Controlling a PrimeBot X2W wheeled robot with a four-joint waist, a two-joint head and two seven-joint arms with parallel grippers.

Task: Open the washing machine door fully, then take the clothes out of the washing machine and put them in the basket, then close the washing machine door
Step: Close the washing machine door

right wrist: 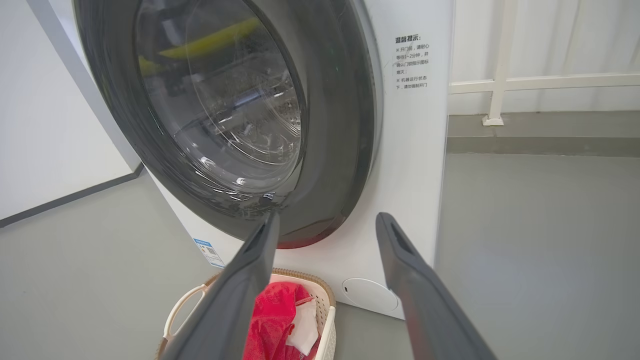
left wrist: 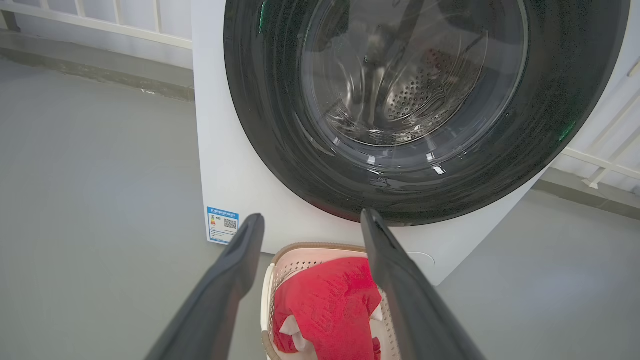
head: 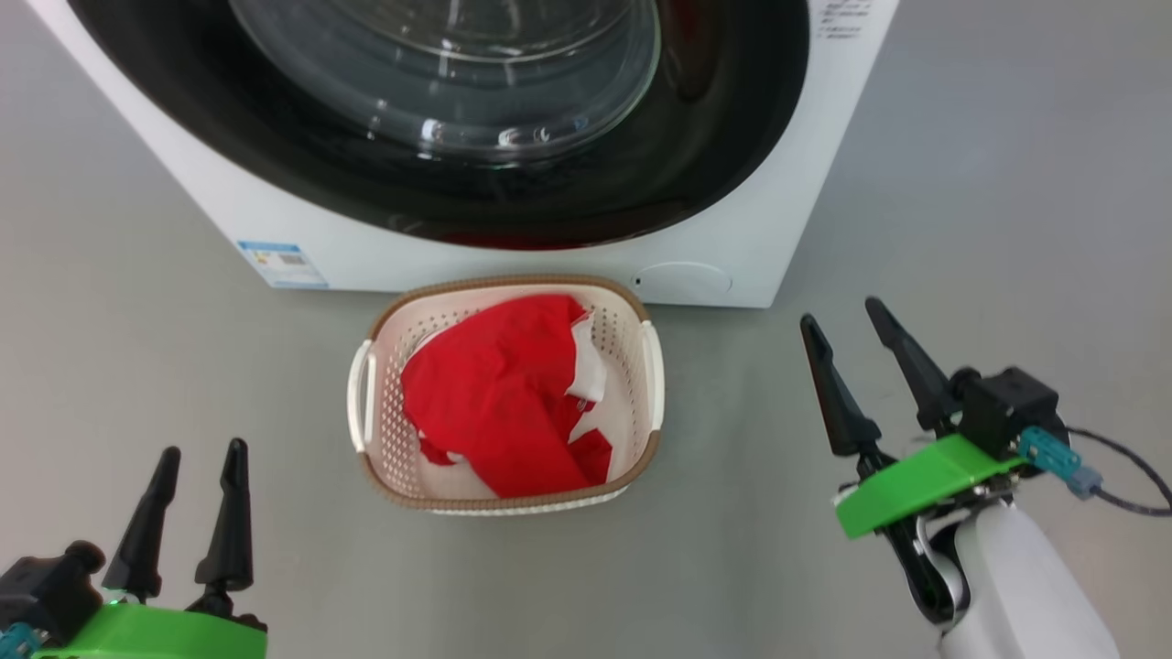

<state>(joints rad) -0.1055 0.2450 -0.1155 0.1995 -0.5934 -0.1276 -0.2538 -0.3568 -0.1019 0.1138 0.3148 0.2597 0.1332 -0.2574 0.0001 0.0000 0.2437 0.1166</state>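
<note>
Right end effector (head: 838, 311) splayed, near basket (head: 513, 282)

Red clothes (head: 494, 403) in basket (head: 392, 439), right by washing machine (head: 549, 261) w/ door (head: 723, 156) shut.

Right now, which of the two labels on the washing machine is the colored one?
The small blue label low on the front's left corner; the notice right of the washing machine door is plain black text.

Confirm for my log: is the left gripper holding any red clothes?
No, the left gripper hangs with jaws open and empty, while the clothes lie in the basket.
</note>
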